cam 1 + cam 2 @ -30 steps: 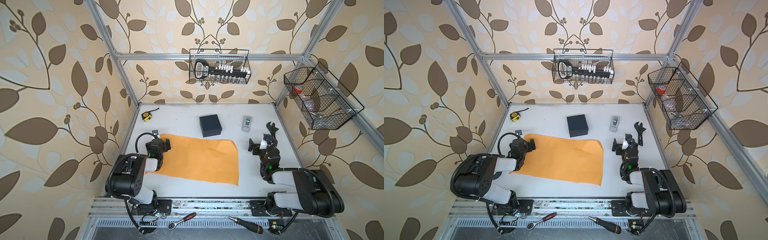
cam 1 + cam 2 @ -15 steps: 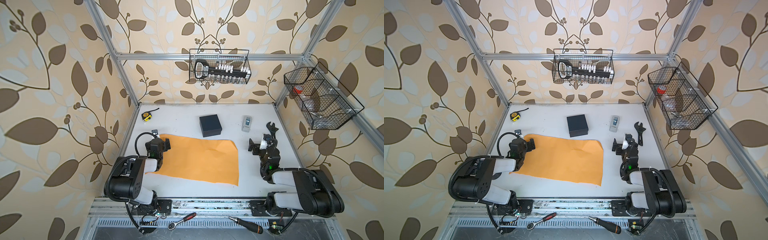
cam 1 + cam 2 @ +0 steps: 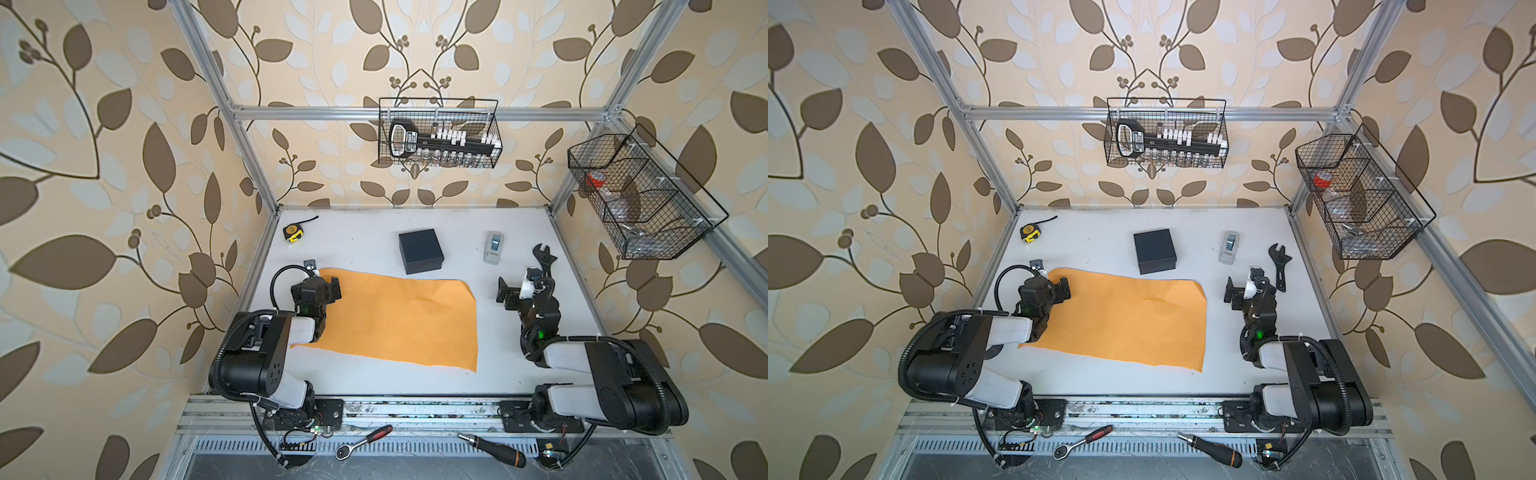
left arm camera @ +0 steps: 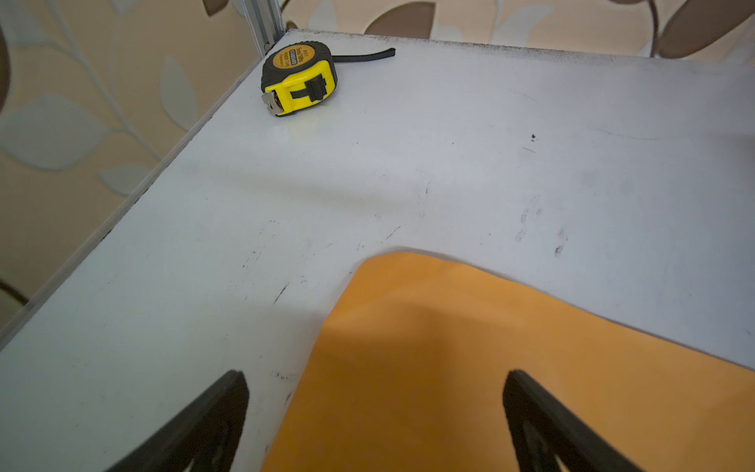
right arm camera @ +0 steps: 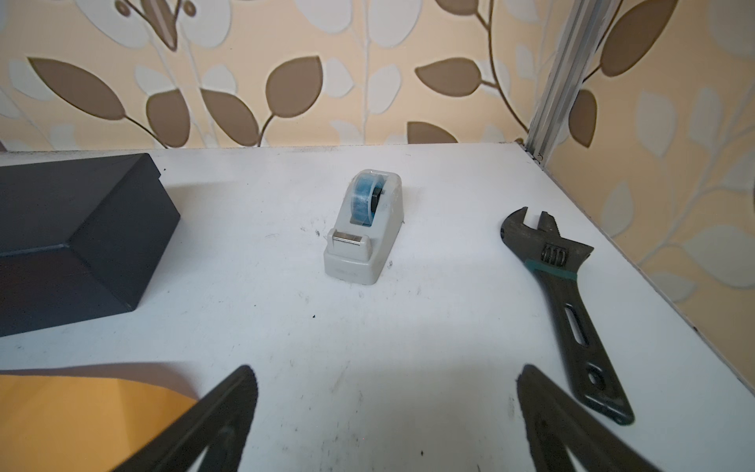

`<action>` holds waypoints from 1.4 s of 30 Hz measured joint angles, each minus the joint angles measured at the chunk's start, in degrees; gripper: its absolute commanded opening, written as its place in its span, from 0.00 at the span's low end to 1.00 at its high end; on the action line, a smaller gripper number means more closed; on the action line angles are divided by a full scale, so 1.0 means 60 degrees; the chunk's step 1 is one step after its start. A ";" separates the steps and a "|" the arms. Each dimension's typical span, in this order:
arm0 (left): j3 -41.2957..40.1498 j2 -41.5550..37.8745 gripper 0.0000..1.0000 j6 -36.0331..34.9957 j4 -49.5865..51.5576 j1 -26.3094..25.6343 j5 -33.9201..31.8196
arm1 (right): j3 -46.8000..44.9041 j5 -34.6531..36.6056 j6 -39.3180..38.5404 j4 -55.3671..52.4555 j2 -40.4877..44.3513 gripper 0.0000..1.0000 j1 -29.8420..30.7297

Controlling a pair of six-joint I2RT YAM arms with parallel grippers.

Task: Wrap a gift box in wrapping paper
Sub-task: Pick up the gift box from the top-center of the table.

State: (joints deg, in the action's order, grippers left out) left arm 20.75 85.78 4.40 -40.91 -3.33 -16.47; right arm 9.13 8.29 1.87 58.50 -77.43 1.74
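Both grippers stand released and empty: the left gripper (image 3: 324,277) hovers over the far-left corner of the wrapping paper (image 3: 399,320), which lies flat on the tabletop (image 3: 365,232), and the right gripper (image 3: 518,282) hangs near the right edge. The gift box (image 3: 420,250) sits just beyond the paper's far edge. The box is likely light and rigid, so grip opposite walls; the paper looks thin and limp, so lift it by a corner.
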 measured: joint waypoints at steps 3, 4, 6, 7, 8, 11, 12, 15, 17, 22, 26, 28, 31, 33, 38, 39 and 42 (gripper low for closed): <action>0.0000 0.0000 0.99 0.0000 -0.0004 0.0000 0.0000 | 0.0000 0.0000 0.0000 0.0000 0.0000 1.00 0.0000; 0.0000 0.0000 0.99 0.0000 -0.0004 0.0000 0.0000 | 0.0000 0.0000 0.0000 0.0000 0.0000 1.00 0.0000; 0.0000 0.0000 0.99 0.0000 -0.0004 0.0000 0.0000 | 0.0000 0.0000 0.0000 0.0000 0.0000 1.00 0.0000; 0.0000 0.0000 0.99 0.0000 -0.0004 0.0000 0.0000 | 0.0000 0.0000 0.0000 0.0000 0.0000 1.00 0.0000; 0.0000 0.0000 0.99 0.0000 -0.0004 0.0000 0.0000 | 0.0000 0.0000 0.0000 0.0000 0.0000 1.00 0.0000; 0.0000 0.0000 0.99 0.0000 -0.0004 0.0000 0.0000 | 0.0000 0.0000 0.0000 0.0000 0.0000 1.00 0.0000; 0.0000 0.0000 0.99 0.0000 -0.0004 0.0000 0.0000 | 0.0000 0.0000 0.0000 0.0000 0.0000 1.00 0.0000; 0.0000 -0.0004 0.99 -0.0004 -0.0033 0.0000 0.0000 | 0.0000 -0.0073 0.0004 -0.0004 0.0000 1.00 -0.0040; 0.0018 -0.0215 0.99 -0.0011 0.0302 0.0000 0.0022 | 0.0000 -0.0197 0.0015 0.0000 0.0000 1.00 -0.0164; 0.0976 -0.2084 0.99 0.0470 0.3064 -0.0004 -0.0317 | 0.0160 0.0907 0.0579 -0.2055 0.2149 1.00 -0.0124; 0.2827 -0.3479 0.99 0.1996 0.5683 -0.0004 -0.0885 | 0.1683 0.1836 0.2200 -0.5257 0.4659 1.00 -0.0302; 0.3719 -0.3832 0.99 0.2761 0.6816 0.0007 -0.0645 | 0.2477 0.1446 0.3016 -0.6615 0.5351 0.89 -0.0656; 0.4626 -0.3818 0.99 0.3461 0.7766 0.0025 0.0933 | 0.3235 0.0047 0.3763 -0.7807 0.5417 0.83 -0.0940; 0.5249 -0.3286 0.99 0.3931 0.8269 0.0011 0.2521 | 0.3792 -0.1075 0.4171 -0.8411 0.4696 0.86 -0.0703; 0.6696 -0.0907 0.99 0.4688 0.9023 -0.0656 0.5322 | 0.5639 -0.2969 0.4634 -0.9307 0.1603 0.98 0.0769; 0.6936 -0.0415 0.99 0.4768 0.9114 -0.0943 0.5625 | 0.6084 -0.3257 0.4666 -0.9420 0.0958 0.97 0.1031; 0.7541 0.0845 0.99 0.5027 0.9143 -0.1712 0.6280 | 0.7475 -0.3861 0.4725 -0.9588 -0.0849 0.95 0.1490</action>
State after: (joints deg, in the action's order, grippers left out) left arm 66.00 90.85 34.57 13.96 -13.61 21.21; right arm 53.98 -14.87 30.22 0.97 -82.52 10.68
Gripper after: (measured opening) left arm 0.989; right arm 0.956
